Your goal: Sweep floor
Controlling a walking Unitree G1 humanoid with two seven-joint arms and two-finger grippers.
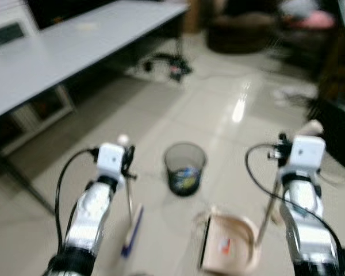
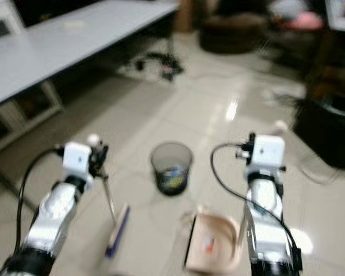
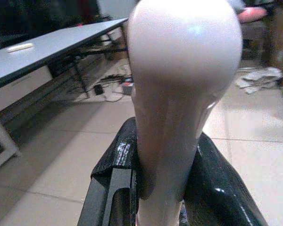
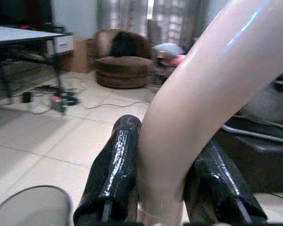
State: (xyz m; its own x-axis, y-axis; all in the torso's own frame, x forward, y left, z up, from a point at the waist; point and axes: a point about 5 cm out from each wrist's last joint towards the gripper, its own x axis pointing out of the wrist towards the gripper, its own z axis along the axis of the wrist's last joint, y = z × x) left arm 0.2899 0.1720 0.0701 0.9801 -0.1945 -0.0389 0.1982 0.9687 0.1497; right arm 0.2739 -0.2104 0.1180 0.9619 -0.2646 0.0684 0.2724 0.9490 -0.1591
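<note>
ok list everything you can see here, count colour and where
broom: one, cream handle with a blue-edged head, on the floor tiles by the left arm, handle top held in the left gripper
dustpan: one, beige, on the floor by the right arm, its handle held in the right gripper
bin: one, dark mesh, on the floor ahead between the arms
table: one, pale grey top, far left
cables: a dark tangle, on the floor past the table
armchair: one, brown, far side of the room
left gripper: black fingers shut on the broom handle
right gripper: black fingers shut on the dustpan handle
</note>
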